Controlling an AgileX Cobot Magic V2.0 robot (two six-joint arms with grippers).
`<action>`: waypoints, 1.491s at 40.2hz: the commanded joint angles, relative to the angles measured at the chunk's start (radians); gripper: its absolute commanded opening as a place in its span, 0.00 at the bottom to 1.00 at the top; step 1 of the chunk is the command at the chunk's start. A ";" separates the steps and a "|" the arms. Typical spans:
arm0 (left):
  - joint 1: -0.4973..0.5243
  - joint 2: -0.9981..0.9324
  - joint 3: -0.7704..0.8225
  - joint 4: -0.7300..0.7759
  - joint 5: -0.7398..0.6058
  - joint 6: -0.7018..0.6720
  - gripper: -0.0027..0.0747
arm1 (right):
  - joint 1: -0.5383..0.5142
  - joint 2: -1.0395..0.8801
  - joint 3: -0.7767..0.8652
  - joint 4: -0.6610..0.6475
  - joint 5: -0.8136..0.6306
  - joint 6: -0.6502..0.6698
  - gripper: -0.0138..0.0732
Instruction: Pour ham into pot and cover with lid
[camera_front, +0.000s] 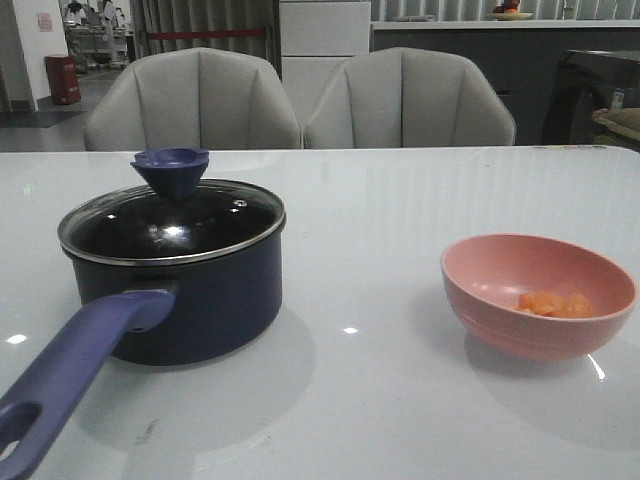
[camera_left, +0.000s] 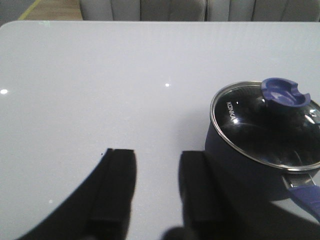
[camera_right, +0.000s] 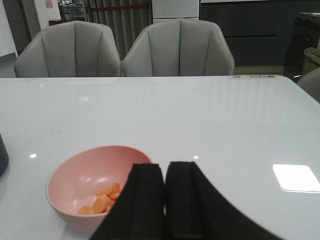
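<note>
Only our wrist views are showing grippers: the left gripper (camera_left: 156, 187) is hanging partly open beside the pot (camera_front: 180, 280), the right gripper (camera_right: 165, 200) nearly closed, empty, above the bowl (camera_front: 538, 292). One lid (camera_front: 172, 218) is covering one pot toward the glossy white table's (camera_front: 380, 200) left edge; one ham (camera_front: 553, 304) heap is sitting in the bowl toward the right edge. Two chairs (camera_front: 300, 100) are standing beyond.

glass lid (camera_front: 175, 222) steel-rimmed, glossy; pot (camera_front: 205, 300) dark enamel sheen; bowl (camera_front: 538, 292) matt pink; table (camera_front: 380, 200) glossy white

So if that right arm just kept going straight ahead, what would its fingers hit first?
Probably nothing: the right gripper points over bare table, with the pink bowl off to one side. Depth is uncertain.
</note>
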 joint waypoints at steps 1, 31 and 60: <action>-0.026 0.050 -0.037 -0.007 -0.069 -0.010 0.73 | -0.006 -0.020 0.007 -0.012 -0.082 -0.002 0.33; -0.152 0.773 -0.627 -0.152 0.383 -0.054 0.86 | -0.006 -0.020 0.007 -0.012 -0.082 -0.002 0.33; -0.371 1.378 -1.246 -0.020 0.674 -0.311 0.86 | -0.006 -0.020 0.007 -0.012 -0.082 -0.002 0.33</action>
